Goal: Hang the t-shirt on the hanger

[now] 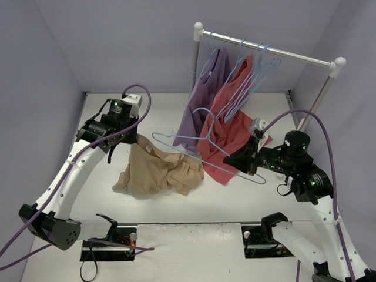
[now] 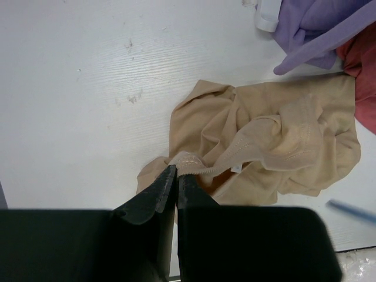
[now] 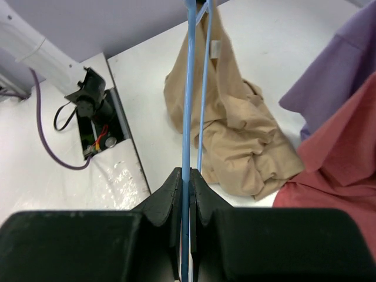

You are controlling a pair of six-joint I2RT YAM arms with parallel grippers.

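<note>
Looking down from overhead, you see a white bench (image 1: 158,111) filling most of the frame. At the upper right stands a white rail (image 1: 264,50) carrying a purple shirt (image 1: 200,100), a red shirt (image 1: 232,129) and a few spare blue hangers (image 1: 258,64).

The t-shirt (image 1: 158,171), tan and wrinkled, lies bunched on the bench left of centre, just below and left of the two hanging shirts. Its upper left corner is lifted towards the left arm.

The hanger (image 3: 188,106), thin light-blue wire, stretches from the frame's centre towards the lower right, with its left end over the t-shirt's upper edge. In the right wrist view its wire runs straight up the frame and meets the tan cloth near the collar; you cannot tell whether it sits inside the cloth.

Your left hand (image 2: 174,171) is closed, pinching the t-shirt's stitched collar edge. Your right hand (image 3: 188,174) is closed tight on the hanger's wire.
</note>
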